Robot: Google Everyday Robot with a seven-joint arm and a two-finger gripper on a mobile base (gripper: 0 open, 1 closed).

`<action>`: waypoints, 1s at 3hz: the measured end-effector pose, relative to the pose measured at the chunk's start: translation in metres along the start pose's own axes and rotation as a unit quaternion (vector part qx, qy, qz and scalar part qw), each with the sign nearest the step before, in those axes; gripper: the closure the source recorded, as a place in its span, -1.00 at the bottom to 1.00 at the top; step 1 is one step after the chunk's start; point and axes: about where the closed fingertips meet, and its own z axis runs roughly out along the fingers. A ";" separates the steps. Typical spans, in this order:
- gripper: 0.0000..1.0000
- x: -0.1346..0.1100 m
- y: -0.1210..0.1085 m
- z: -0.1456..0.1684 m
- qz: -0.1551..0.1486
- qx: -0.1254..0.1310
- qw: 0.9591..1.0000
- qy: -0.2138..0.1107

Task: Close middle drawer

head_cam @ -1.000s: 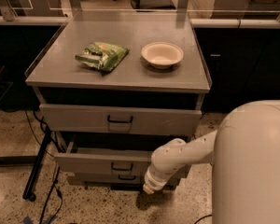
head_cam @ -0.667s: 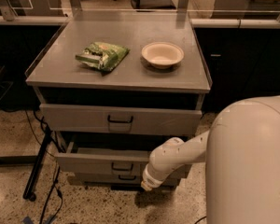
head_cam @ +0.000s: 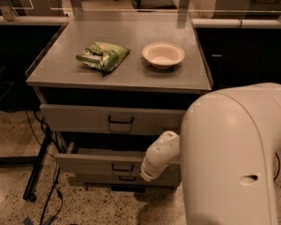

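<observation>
Gripper point(head_cam: 144, 174) at middle drawer point(head_cam: 89, 163) front

The arm point(head_cam: 234, 153) hides the right end of the middle drawer point(head_cam: 91, 163); the gripper point(head_cam: 145, 174), at its front, is visible.

No readable text anywhere — gripper point(head_cam: 144, 175) at middle drawer point(head_cam: 96, 163) front.

White arm point(head_cam: 234, 158) bulks at 4 o'clock — its forearm reaches toward 9, gripper point(head_cam: 145, 174) angled down toward 7.
</observation>
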 end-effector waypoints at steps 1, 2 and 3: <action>1.00 -0.002 -0.019 0.005 0.004 0.021 1.000 0.012; 0.62 -0.002 -0.020 0.005 0.004 0.021 1.000 0.013; 0.18 -0.002 -0.020 0.005 0.004 0.021 1.000 0.013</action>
